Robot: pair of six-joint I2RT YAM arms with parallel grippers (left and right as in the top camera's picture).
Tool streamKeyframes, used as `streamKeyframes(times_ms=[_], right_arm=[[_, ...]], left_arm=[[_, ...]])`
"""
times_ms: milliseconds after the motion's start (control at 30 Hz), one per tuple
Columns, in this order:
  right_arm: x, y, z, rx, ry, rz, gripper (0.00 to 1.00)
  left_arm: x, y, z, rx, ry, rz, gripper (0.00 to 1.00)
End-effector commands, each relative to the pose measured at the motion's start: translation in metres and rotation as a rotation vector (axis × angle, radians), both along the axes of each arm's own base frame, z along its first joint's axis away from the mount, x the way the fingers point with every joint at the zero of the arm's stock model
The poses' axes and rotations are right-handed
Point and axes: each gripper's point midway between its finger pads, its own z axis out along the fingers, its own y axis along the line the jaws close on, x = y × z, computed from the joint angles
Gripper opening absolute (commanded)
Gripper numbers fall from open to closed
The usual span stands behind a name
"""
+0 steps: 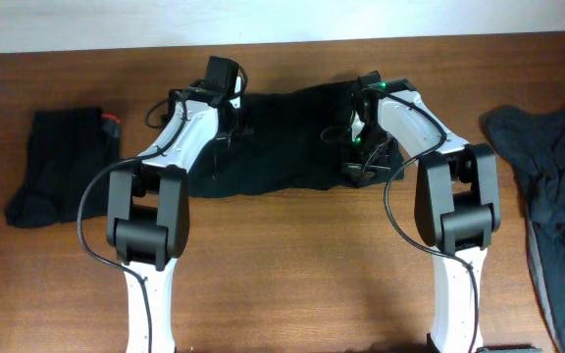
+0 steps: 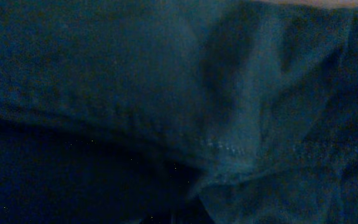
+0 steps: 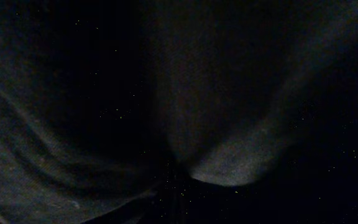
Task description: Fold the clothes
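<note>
Black garment [image 1: 282, 137] lay at the far middle of the table [image 1: 292, 275], long axis left to right. Left gripper [image 1: 231, 113] and right gripper [image 1: 359, 157] sat clenched over its ends, fingers hidden; wrist views showed only dim, blurred folds.

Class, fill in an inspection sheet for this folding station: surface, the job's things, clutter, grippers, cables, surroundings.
Surface: wooden table, brown top.
Job's things: spread black garment mid-table; folded black garment with red tag at left; dark grey garment heaped at the right edge.
Clutter: nothing seen.
Grippers: left gripper and right gripper are both shut and low on the spread black garment, apparently pinching it. Fabric fills both wrist views; fingers hidden.
Cables: black cables loop beside both arms.
Surroundings: pale wall strip behind the table.
</note>
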Motion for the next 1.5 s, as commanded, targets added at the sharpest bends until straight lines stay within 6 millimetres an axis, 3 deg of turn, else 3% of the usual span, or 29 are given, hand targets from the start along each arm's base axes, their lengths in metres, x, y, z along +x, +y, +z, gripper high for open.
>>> streamKeyframes(times_ms=[0,300,533,600,700,833,933,1067,1167,1267,1300,1467], right_arm=[[-0.01,-0.011,-0.025,-0.053,0.048,-0.004,0.04],[-0.01,-0.011,-0.025,-0.053,0.048,-0.004,0.04],[-0.01,-0.011,-0.025,-0.054,0.049,-0.004,0.04],[-0.011,-0.011,-0.025,-0.054,0.051,-0.004,0.04],[-0.01,-0.011,-0.024,-0.053,0.048,-0.004,0.04],[-0.001,-0.01,-0.014,-0.047,0.019,0.002,0.04],[0.013,-0.008,0.014,-0.035,-0.029,0.023,0.04],[0.038,-0.003,0.071,-0.015,-0.138,0.034,0.04],[0.055,0.0,0.105,-0.002,-0.217,0.033,0.09],[0.068,0.002,0.119,0.009,-0.28,0.031,0.08],[0.071,0.003,0.118,0.011,-0.293,0.031,0.04],[0.093,0.008,0.095,0.02,-0.344,0.032,0.04]], left_arm=[[0.01,0.005,-0.007,0.042,-0.038,0.006,0.0],[0.047,0.006,0.01,0.053,-0.209,0.041,0.01],[0.058,0.009,-0.018,0.062,-0.228,0.054,0.01],[0.058,0.012,-0.018,0.064,-0.224,0.058,0.01],[0.06,0.017,0.007,0.06,-0.241,0.068,0.0],[0.059,0.024,0.075,0.044,-0.305,0.083,0.0],[0.05,0.027,0.126,0.03,-0.358,0.087,0.01],[0.032,0.031,0.161,0.03,-0.361,0.088,0.01],[0.018,0.034,0.154,0.046,-0.298,0.085,0.01],[0.004,0.038,0.129,0.071,-0.207,0.08,0.01],[0.0,0.039,0.117,0.079,-0.174,0.078,0.01],[-0.01,0.049,0.072,0.138,-0.06,0.09,0.0]])
